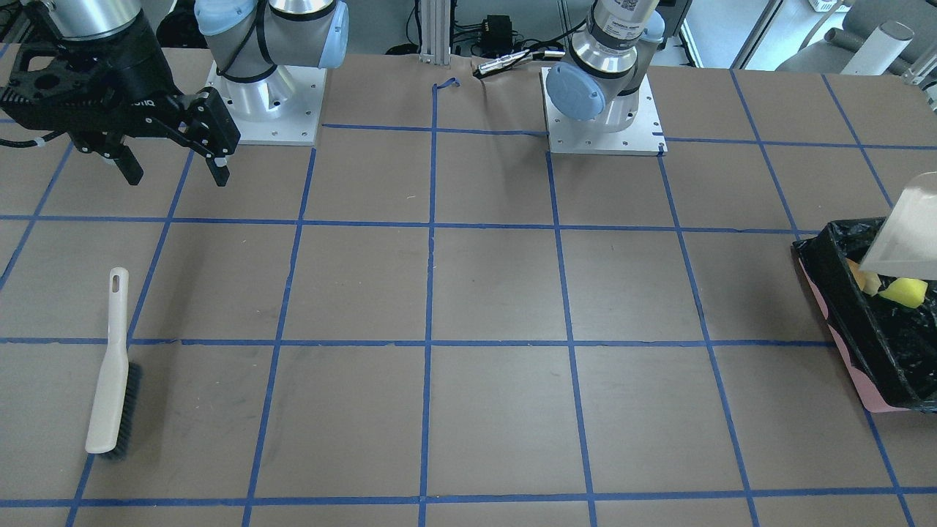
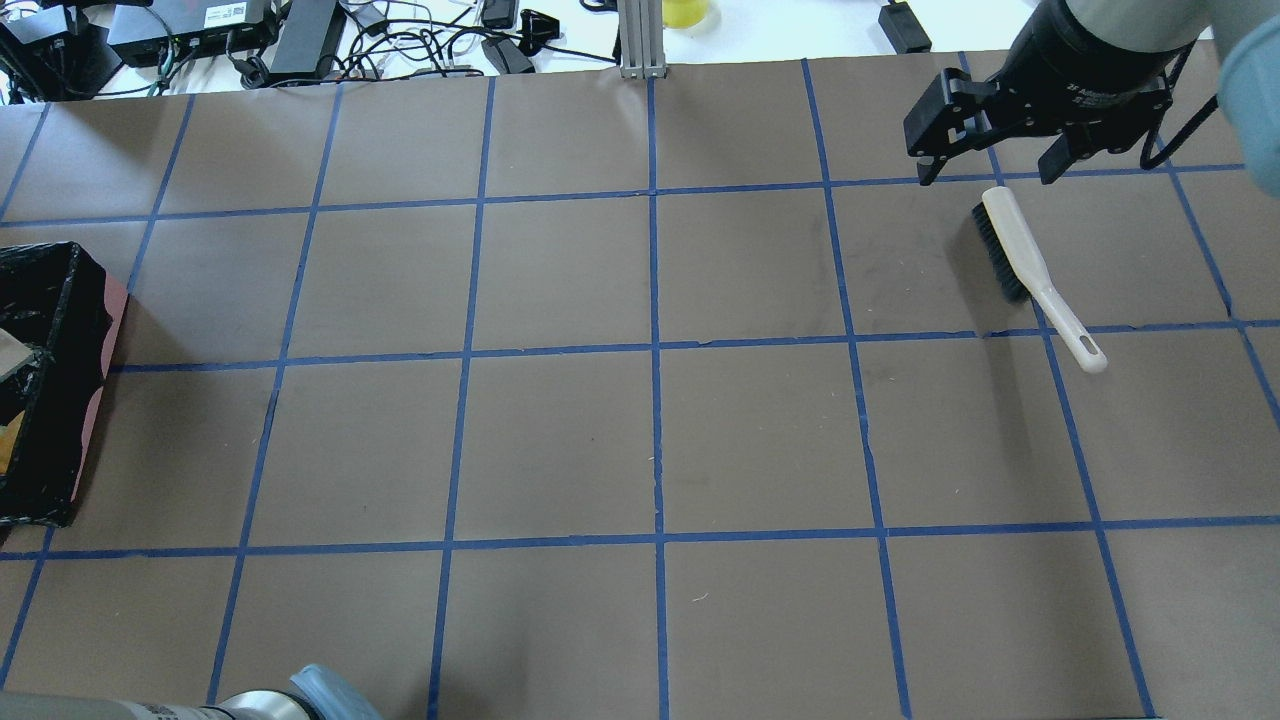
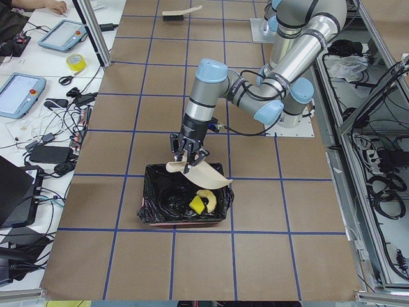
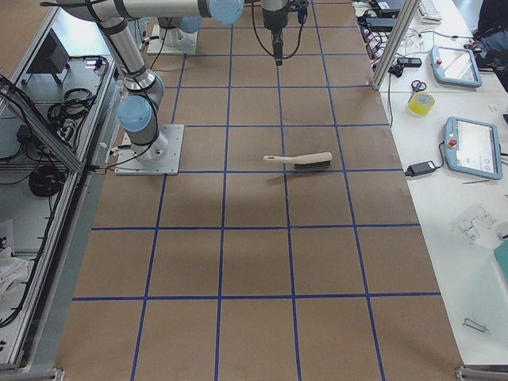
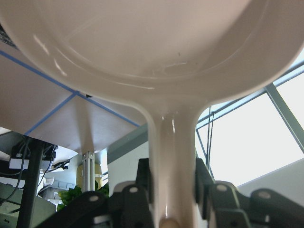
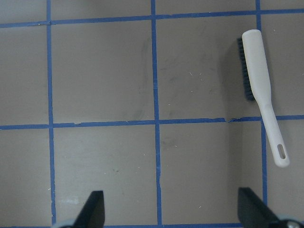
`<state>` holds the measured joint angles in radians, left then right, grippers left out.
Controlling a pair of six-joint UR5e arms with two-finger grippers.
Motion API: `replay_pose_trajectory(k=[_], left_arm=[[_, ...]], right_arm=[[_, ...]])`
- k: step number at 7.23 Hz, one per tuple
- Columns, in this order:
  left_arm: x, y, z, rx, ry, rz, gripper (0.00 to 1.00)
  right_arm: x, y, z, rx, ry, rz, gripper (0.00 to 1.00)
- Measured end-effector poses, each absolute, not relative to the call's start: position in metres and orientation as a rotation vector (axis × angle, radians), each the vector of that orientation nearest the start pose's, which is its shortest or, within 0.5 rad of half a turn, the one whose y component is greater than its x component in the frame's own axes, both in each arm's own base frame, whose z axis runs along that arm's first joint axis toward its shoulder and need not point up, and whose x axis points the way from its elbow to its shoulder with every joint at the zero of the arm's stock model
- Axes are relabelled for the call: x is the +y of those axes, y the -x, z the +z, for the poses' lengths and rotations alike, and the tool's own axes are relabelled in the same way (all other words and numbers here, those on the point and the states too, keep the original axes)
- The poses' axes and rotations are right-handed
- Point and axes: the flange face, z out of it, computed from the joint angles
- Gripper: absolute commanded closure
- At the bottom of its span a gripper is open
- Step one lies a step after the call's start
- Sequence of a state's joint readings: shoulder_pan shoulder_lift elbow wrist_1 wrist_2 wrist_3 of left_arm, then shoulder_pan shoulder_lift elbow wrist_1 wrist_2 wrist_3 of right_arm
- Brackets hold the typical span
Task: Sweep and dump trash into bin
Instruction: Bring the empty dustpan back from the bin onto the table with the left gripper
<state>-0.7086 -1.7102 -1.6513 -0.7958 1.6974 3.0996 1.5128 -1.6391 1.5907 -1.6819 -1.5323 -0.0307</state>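
Note:
The bin (image 1: 820,287), pink and lined with a black bag, stands at the table's end on my left, also seen in the overhead view (image 2: 62,400) and the left side view (image 3: 160,192). Trash lies inside it: a yellow-green sponge piece (image 1: 905,291) and a cream crescent (image 3: 208,194). My left gripper (image 3: 186,166) is shut on the handle of the beige dustpan (image 5: 156,47), which is held tilted over the bin (image 1: 904,227). My right gripper (image 1: 178,176) hangs open and empty above the table, beyond the brush (image 2: 1030,265).
The cream-handled brush (image 1: 110,388) lies flat on the brown, blue-taped table on my right side, shown too in the right wrist view (image 6: 260,80). Cables and tablets sit on a white bench (image 3: 45,83) past the table's far edge.

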Motion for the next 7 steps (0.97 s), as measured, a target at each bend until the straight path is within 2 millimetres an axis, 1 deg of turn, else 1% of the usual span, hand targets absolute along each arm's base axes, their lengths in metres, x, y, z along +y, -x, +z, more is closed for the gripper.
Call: replay_pose_trajectory(k=[2,4,5,7], left_arm=[[-0.471,-0.352,0.456,-1.774,2.981,-0.291,1.00],[-0.478,-0.334,0.440,-1.925,2.780,-0.080,1.00],[-0.486,-0.318,0.431,-1.979,2.689,-0.010,1.00],[-0.509,-0.272,0.421,-2.048,2.567,0.054,1.00]], right_arm=[[-0.484,-0.110,0.523,3.098,-0.037,-0.250,0.00],[-0.484,-0.109,0.523,3.099,-0.038,-0.250,0.00],[-0.485,-0.109,0.523,3.098,-0.038,-0.250,0.00],[-0.485,-0.109,0.522,3.097,-0.038,-0.249,0.00]])
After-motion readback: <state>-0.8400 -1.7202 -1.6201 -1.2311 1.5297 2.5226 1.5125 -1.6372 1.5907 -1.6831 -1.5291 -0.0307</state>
